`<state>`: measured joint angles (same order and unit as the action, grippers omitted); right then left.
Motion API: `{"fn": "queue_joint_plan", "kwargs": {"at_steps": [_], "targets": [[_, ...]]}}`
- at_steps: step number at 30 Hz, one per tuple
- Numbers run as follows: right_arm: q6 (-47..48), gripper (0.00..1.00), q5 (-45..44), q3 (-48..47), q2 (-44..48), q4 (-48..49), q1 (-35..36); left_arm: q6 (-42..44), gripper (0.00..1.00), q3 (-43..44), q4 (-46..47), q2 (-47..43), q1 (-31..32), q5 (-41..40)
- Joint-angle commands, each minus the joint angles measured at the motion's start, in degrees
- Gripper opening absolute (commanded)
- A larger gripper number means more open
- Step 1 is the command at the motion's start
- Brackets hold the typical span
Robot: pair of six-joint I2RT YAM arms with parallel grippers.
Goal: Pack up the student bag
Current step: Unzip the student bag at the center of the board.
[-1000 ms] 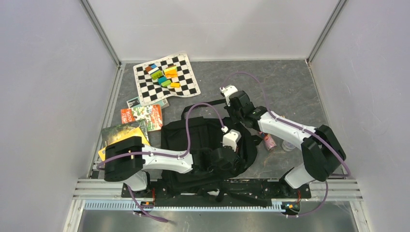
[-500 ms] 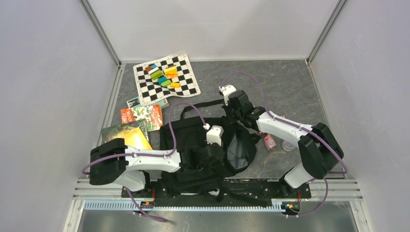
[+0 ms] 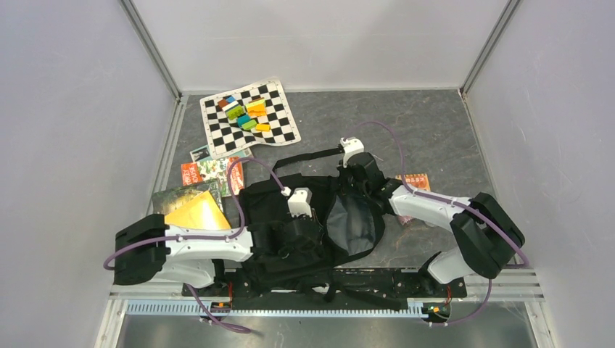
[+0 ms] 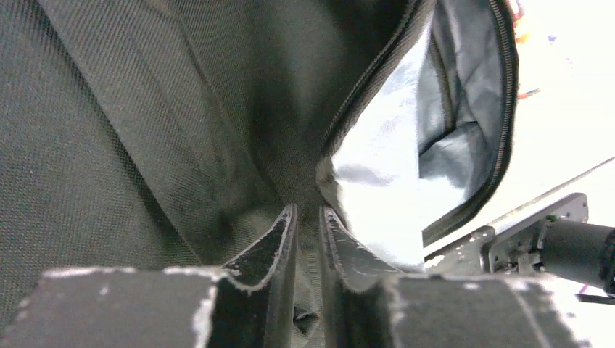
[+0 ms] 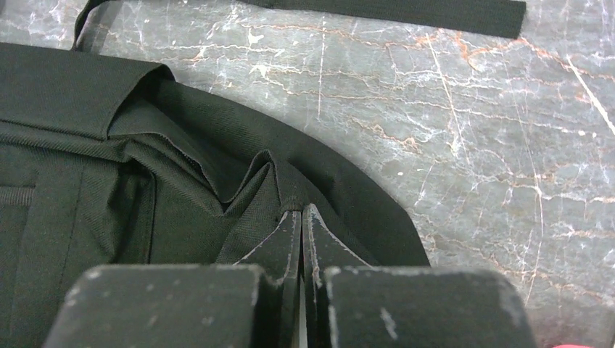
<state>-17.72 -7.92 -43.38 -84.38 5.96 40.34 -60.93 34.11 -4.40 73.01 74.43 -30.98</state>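
Pinching a fold of black cloth, the right gripper has its fingers pressed together on the far rim of the student bag. The left gripper sits at the zip edge of the mouth, fingers a narrow slit apart and opening, with no cloth pinched. Between the two grippers the mouth gapes and the grey lining shows. The bag lies flat at the near edge of the desk, about midway, just beyond the arm bases, with one strap trailing toward the far edge. Handling, my read: soft, limp, no frame. The cloth sags wherever it isn't held, so one pinch won't hold the mouth open. The woven outer looks grippy, the lining slicker. It is probably light enough to lift by a fold, though it will hang limp. Best holds are the stitched zipper hem or the rim seam, not the thin lining. It isn't fragile. The risk is cloth slipping from the right pinch.
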Motion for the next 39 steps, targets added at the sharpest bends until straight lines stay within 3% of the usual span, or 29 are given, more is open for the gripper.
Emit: {"fn": "queue_joint_plan", "kwargs": {"at_steps": [1, 3, 5, 8, 11, 17, 25, 39], "targets": [[-7.48, 0.00, -5.09, 2.60, 1.85, 5.88, 2.16, 7.17, 0.33, 0.69, 4.14, -3.97, -0.17, -2.09], [-9.35, 0.00, -7.15, 3.57, 2.15, 6.67, 2.81, 9.06, 0.55, 1.49, 6.12, -5.30, -0.17, -1.90], [-10.78, 0.00, -8.92, 3.99, 2.41, 7.08, 3.55, 9.97, 0.71, 2.21, 6.79, -6.21, -0.17, -1.59], [-11.69, 0.00, -11.15, 4.26, 2.87, 7.27, 4.33, 10.65, 0.88, 2.60, 9.14, -6.33, -0.17, -1.16], [-11.98, 0.00, -12.06, 4.27, 3.17, 7.36, 4.64, 9.30, 0.99, 3.07, 9.65, -4.38, -0.49, -1.65], [-12.24, 0.00, -12.91, 4.60, 3.42, 7.08, 5.13, 4.94, 1.00, 5.23, 11.35, 2.50, -2.02, -0.19], [-11.53, 0.00, -15.04, 5.84, 4.66, 6.53, 5.65, 2.49, 1.00, 5.77, 21.09, 9.76, -5.48, 4.21], [-5.71, 0.00, -16.53, 6.64, 7.40, 6.34, 5.73, 1.11, 1.00, 6.44, 27.49, 13.84, -5.49, 5.58]]}}
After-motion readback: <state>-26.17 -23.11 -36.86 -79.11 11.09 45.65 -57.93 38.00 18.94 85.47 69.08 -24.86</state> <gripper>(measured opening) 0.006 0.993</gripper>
